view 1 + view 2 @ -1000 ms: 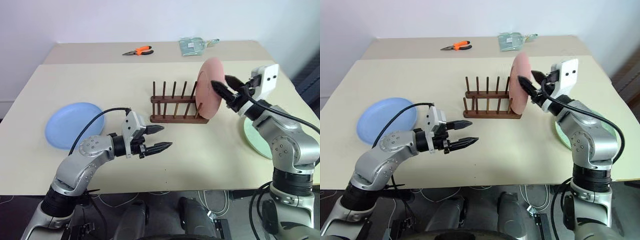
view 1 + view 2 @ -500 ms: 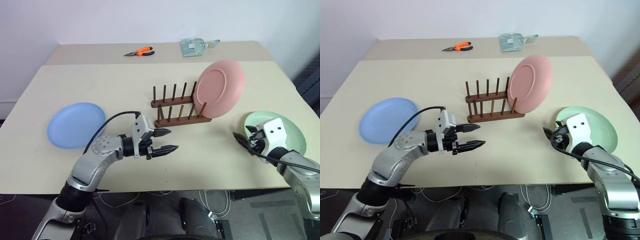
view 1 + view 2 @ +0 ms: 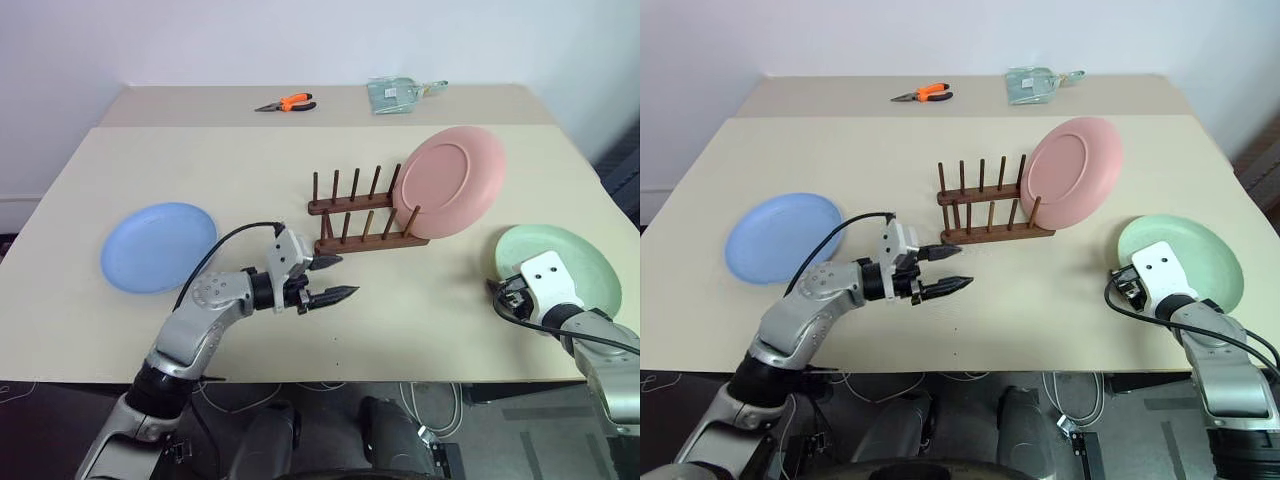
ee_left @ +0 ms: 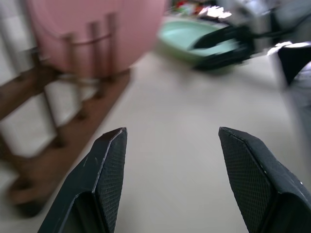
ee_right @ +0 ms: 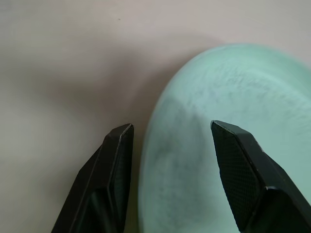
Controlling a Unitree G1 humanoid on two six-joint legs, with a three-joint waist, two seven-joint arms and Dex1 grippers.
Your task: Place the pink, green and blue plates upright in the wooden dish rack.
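Note:
The pink plate (image 3: pixel 450 180) stands on edge at the right end of the wooden dish rack (image 3: pixel 355 215), tilted against its pegs. On the left of the table the blue plate (image 3: pixel 158 247) lies flat. The green plate (image 3: pixel 557 262) lies flat on the right. My right gripper (image 5: pixel 170 128) is open and low at the green plate's near-left rim (image 5: pixel 233 121), one finger over the table and one over the plate. My left gripper (image 3: pixel 335 278) is open and empty, hovering just in front of the rack and pointing toward the rack's right end (image 4: pixel 48 121).
Orange-handled pliers (image 3: pixel 285 103) and a clear plastic packet (image 3: pixel 395 93) lie on the far table behind the rack. The table's front edge (image 3: pixel 400 378) runs just under both arms.
My right gripper left the pink plate in the rack and dropped down and right to the green plate's rim. The pink plate turned its face this way. My left gripper edged toward the rack.

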